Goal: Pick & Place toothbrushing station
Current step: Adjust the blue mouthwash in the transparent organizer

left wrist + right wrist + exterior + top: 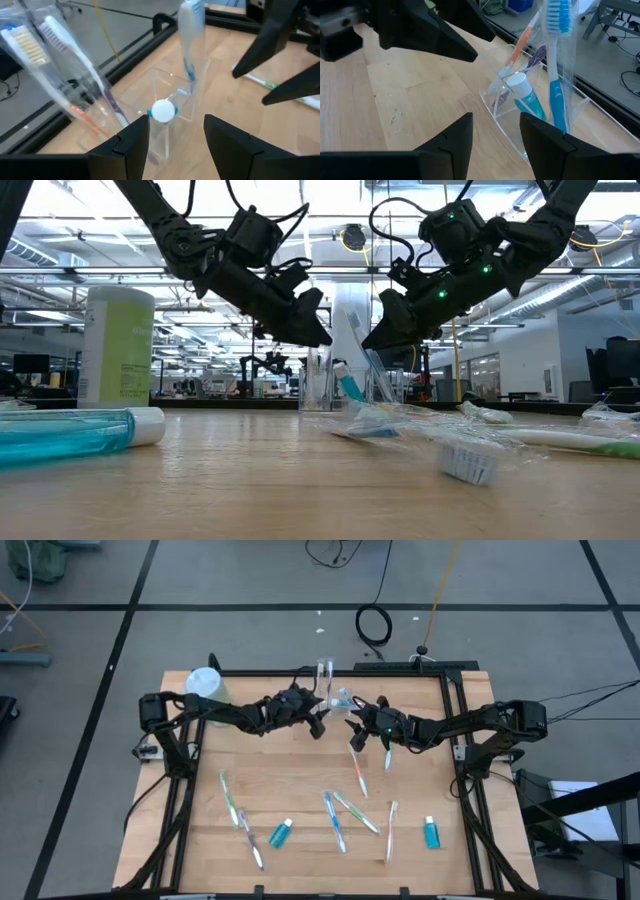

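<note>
A small clear plastic cup [337, 700] stands upright on its base at the table's far middle. It holds a white-capped teal tube [526, 96], a blue toothbrush [557, 60] and wrapped orange and white brushes [65, 55]. My left gripper [318, 725] is open and empty just left of the cup, which shows beyond its fingers in the left wrist view [175, 140]. My right gripper [357, 737] is open and empty just right of the cup, and also shows in its own wrist view [495, 135]. Several toothbrushes [335, 820] and two teal tubes [281, 833] [432, 833] lie flat on the table.
A tall green bottle with a white cap [205, 685] stands at the far left corner. A black frame [450, 675] borders the table. Loose brushes lie at the near left [231, 798] and in the middle [360, 775]. A wrapped brush head [465, 455] lies close to the low camera.
</note>
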Action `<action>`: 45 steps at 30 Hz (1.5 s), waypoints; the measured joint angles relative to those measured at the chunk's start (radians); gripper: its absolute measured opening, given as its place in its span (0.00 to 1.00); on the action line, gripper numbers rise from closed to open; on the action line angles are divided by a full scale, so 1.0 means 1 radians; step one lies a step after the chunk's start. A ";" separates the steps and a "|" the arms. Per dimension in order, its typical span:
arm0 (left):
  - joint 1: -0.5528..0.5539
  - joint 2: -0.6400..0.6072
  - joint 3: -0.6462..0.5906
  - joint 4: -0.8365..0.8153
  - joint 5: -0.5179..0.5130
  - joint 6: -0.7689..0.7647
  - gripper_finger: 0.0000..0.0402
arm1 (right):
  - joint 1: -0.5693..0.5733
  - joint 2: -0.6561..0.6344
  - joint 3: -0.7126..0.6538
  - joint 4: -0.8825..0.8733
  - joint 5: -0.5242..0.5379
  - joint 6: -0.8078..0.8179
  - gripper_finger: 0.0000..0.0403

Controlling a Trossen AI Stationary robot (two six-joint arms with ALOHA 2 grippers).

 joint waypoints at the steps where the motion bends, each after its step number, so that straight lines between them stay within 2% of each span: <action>1: -0.001 0.000 0.000 0.002 0.015 0.000 0.49 | 0.000 0.000 0.000 0.000 0.000 0.000 0.38; 4: -0.003 0.000 0.000 0.002 0.059 -0.002 0.49 | 0.000 0.000 0.000 0.000 0.000 0.000 0.38; 10: -0.002 0.000 0.003 -0.003 0.079 0.014 0.49 | 0.000 0.000 0.000 0.000 0.000 0.000 0.38; 13: 0.006 0.001 0.066 -0.110 0.104 0.067 0.49 | 0.000 0.000 0.000 0.000 0.000 0.000 0.38; 18: 0.024 0.001 0.254 -0.428 0.105 0.109 0.49 | 0.000 0.000 0.000 0.000 0.000 0.000 0.38; 21: 0.030 0.001 0.317 -0.506 0.110 0.133 0.49 | 0.000 0.000 0.000 0.000 0.000 0.000 0.38; 28: 0.058 0.018 0.334 -0.507 0.190 0.097 0.49 | 0.000 0.000 0.000 0.000 0.000 0.000 0.38; 35: 0.083 0.091 0.333 -0.466 0.195 0.093 0.49 | 0.000 0.000 0.000 -0.005 0.000 0.000 0.38; 45: 0.116 0.118 0.333 -0.416 0.218 0.066 0.49 | -0.003 0.000 0.000 -0.006 0.000 0.001 0.39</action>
